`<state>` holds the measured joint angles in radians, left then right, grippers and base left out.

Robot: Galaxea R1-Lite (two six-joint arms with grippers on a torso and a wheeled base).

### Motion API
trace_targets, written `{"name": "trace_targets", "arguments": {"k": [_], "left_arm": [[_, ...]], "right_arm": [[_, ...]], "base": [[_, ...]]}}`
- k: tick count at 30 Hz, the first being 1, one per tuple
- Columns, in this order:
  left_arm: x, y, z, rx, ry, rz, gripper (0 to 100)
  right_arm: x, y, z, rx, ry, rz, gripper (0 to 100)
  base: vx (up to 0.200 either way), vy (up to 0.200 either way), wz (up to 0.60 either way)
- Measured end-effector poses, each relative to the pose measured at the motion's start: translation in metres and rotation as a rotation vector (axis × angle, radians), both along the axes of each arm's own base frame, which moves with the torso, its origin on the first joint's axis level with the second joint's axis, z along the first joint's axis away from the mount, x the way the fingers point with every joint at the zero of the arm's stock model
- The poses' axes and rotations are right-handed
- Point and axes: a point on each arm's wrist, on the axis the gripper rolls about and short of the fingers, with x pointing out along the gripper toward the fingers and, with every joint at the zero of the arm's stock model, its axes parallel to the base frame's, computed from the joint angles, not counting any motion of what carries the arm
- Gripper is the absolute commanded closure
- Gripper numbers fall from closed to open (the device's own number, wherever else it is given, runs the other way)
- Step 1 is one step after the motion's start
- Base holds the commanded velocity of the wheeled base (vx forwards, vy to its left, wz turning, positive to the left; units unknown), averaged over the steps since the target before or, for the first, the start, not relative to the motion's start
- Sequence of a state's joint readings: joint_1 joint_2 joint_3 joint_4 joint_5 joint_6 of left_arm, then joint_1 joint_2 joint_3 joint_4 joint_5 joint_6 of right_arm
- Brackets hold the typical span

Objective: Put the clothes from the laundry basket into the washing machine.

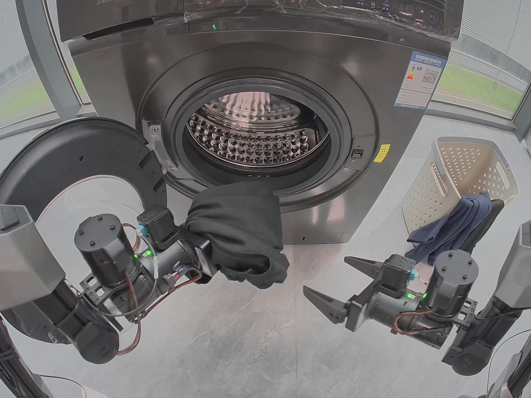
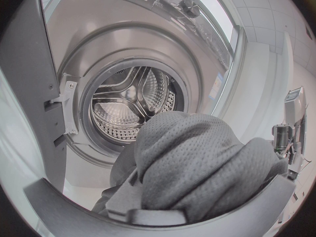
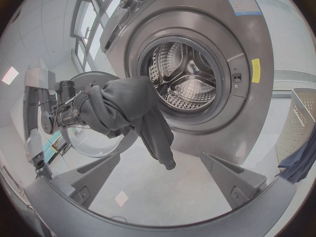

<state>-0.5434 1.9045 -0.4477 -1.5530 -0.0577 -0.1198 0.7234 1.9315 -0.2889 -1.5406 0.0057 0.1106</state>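
Right tool [image 1: 327,276]: nearest me on the right, low over the grey tiled floor [image 1: 249,338], its two dark fingers spread wide apart with nothing between them.
Left tool [image 1: 206,254]: near left, a little farther in, clamped on a bunched black fabric garment [image 1: 243,228]; the cloth buries the fingers, so I judge the grip from the way it hangs.
Black garment: held off the floor just in front of the machine's lower front panel, below the opening, with a sleeve or hem drooping on the right side.
Laundry basket [image 1: 470,167]: a white perforated plastic basket on the right beside the machine, tilted, with a dark blue cloth [image 1: 453,228] draped over its near rim.
Door [image 1: 72,156]: the round dark door with a glass window, swung fully open to the left.
Washing machine [image 1: 343,73]: a grey front-loader at the far side; I see no clothes in its shiny steel drum [image 1: 249,134].
Step in hand: taking the black garment out of the machine, I'd say.
Next move: lower the left tool and draw it farther from the drum before letting go, minding the dangling end.
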Motion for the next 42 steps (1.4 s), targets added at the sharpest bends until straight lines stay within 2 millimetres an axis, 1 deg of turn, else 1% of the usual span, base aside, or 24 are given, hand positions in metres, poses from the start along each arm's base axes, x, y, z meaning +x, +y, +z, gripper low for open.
{"name": "trace_targets", "arguments": {"k": [3,7,14,21,28,34,41,42], "left_arm": [[-0.018,0.006,0.002,-0.004,0.020,-0.026,100],[-0.036,0.013,0.008,-0.034,0.036,-0.057,100],[-0.043,0.018,0.014,-0.048,0.021,-0.058,100],[-0.050,0.020,0.011,-0.033,0.034,-0.059,100],[-0.056,0.016,0.010,-0.001,0.019,-0.020,100],[-0.061,0.014,0.007,0.012,0.031,-0.033,100],[-0.062,0.014,0.006,0.018,0.034,-0.038,100],[-0.062,0.014,0.006,0.018,0.035,-0.039,100]], "right_arm": [[-0.012,-0.013,0.005,-0.015,-0.006,0.018,0],[-0.017,-0.026,0.012,-0.008,-0.024,0.010,0],[-0.008,-0.037,0.022,0.022,-0.059,-0.060,0],[0.007,-0.054,0.026,0.030,-0.076,-0.146,0],[0.009,-0.057,0.026,0.033,-0.078,-0.164,0],[0.008,-0.057,0.025,0.030,-0.070,-0.162,0],[0.008,-0.055,0.025,0.031,-0.070,-0.155,0],[0.008,-0.055,0.025,0.031,-0.070,-0.155,0]], "base": [[0.000,0.000,0.00],[0.000,0.000,0.00],[0.000,0.000,0.00],[0.000,0.000,0.00],[0.000,0.000,0.00],[0.000,0.000,0.00],[0.200,0.000,0.00],[0.000,0.000,0.00]]}}
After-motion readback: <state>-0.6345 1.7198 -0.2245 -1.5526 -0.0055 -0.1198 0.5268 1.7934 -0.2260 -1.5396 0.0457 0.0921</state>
